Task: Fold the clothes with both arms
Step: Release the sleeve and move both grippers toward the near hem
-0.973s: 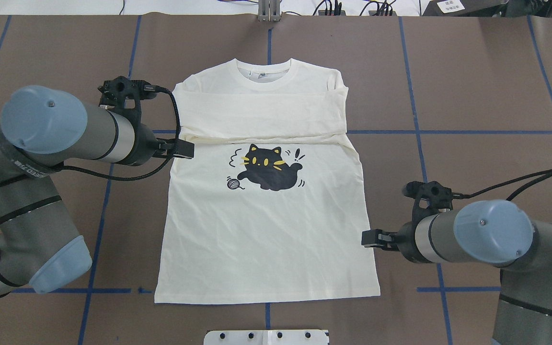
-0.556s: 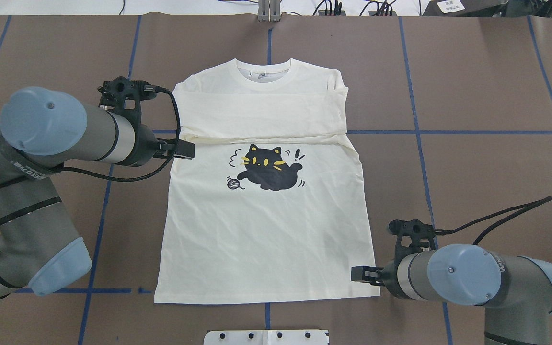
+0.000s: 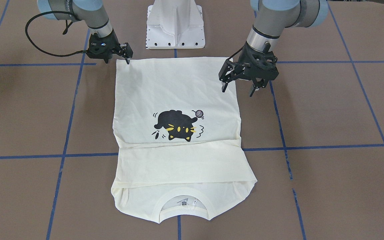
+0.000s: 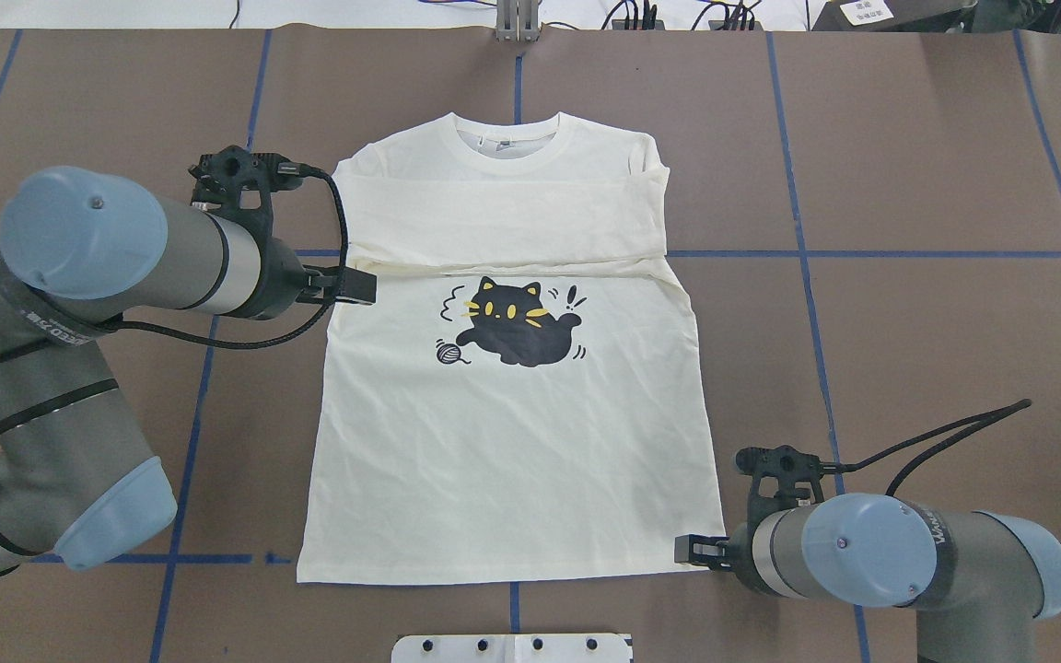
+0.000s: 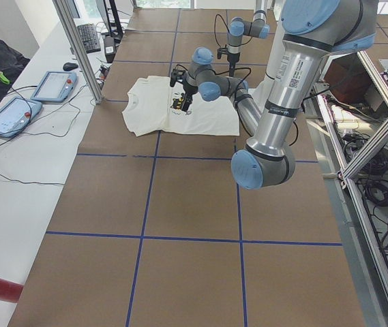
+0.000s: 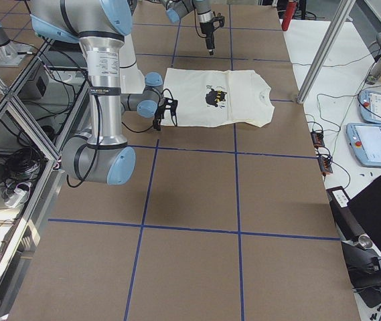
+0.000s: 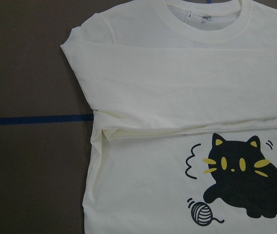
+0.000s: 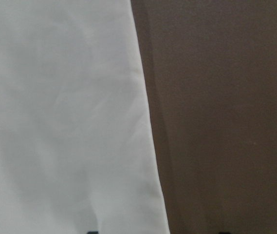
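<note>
One cream shirt is laid flat, print up, mid-surface — both sleeves already folded across the chest, the body not yet folded. Two grippers are shown: the left gripper spread open over the shirt's left edge, the right gripper open astride the near right hem corner — nothing held.

Bright even overhead light, soft faint shadows, sharp exterior views, right wrist view blurred close-up
</note>
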Controlling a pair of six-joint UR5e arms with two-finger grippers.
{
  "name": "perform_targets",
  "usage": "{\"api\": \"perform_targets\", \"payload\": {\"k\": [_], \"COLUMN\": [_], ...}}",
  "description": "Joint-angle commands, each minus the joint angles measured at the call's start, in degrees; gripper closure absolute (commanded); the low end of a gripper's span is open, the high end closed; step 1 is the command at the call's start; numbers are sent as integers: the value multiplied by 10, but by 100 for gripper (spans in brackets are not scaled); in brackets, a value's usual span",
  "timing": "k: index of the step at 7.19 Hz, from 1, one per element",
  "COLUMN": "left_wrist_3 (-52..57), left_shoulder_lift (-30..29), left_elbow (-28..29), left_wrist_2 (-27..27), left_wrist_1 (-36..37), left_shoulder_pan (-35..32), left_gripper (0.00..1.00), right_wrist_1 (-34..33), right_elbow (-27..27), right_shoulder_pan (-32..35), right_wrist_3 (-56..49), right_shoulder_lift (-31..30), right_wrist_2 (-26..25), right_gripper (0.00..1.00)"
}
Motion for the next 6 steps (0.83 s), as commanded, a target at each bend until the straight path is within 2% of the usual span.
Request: {"api": "perform_targets", "payload": {"k": [1, 2, 6], "left_wrist_3": [1, 1, 1], "left_shoulder_lift": [2, 2, 2], "left_elbow": [0, 1, 4], "left_wrist_2": [0, -1, 0], "left_wrist_1": [0, 0, 0], "left_shoulder_pan": [0, 0, 1], "left_gripper": [0, 0, 0], "right_wrist_1": [1, 1, 0], "right_elbow": [0, 2, 12], "right_shoulder_pan": [0, 0, 2], "right_wrist_3": [-1, -1, 0], "right_shoulder_lift": [0, 1, 0], "right_wrist_2": [5, 4, -1], "right_gripper": [83, 100, 100]}}
